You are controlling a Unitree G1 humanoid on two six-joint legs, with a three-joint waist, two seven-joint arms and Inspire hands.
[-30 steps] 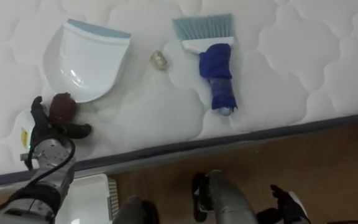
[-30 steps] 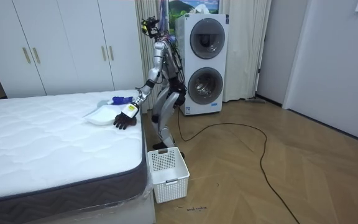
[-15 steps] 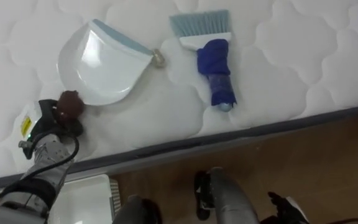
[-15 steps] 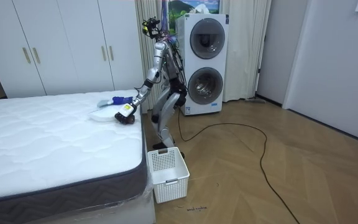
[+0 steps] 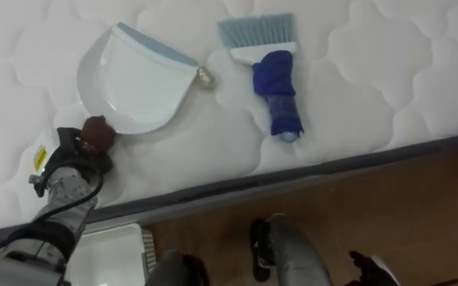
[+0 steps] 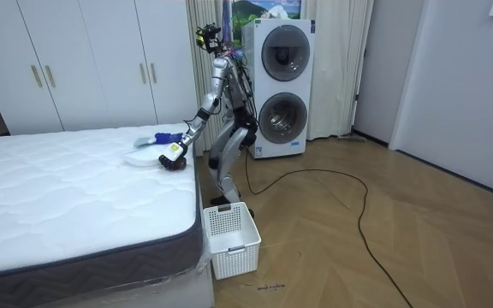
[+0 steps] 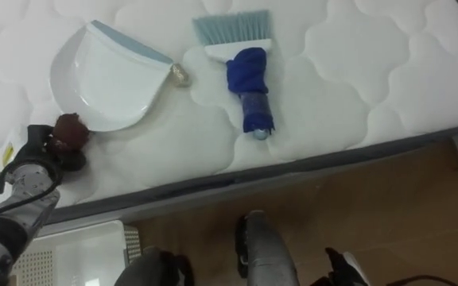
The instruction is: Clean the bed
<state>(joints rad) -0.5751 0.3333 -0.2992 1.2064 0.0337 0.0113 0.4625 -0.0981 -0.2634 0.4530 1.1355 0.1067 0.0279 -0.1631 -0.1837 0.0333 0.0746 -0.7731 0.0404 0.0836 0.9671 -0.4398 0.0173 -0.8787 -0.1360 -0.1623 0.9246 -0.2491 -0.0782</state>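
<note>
- The robot stands at the long side of the bed, close against its edge, on a wood floor.
- A white basket sits on the floor at its feet, to its left and just beside the bed.
- The right hand hangs low by its side over the floor; whether it is open or closed I cannot tell.
- The left hand rests on the mattress near the edge, its fingers curled round the brown-wrapped handle of the dustpan.
- The dustpan, white with a pale blue lip, lies flat on the mattress just beyond that hand, its lip turned away from the robot and to its right.
- A small yellowish scrap lies on the mattress at the right end of the lip, touching it or nearly so.
- The brush lies to the right of the scrap, apart from the pan, its pale blue bristles pointing away from the robot and its blue-wrapped handle pointing towards the bed's edge.
- In the room view two stacked washers stand behind the robot, and white wardrobes stand beyond the bed.
</note>
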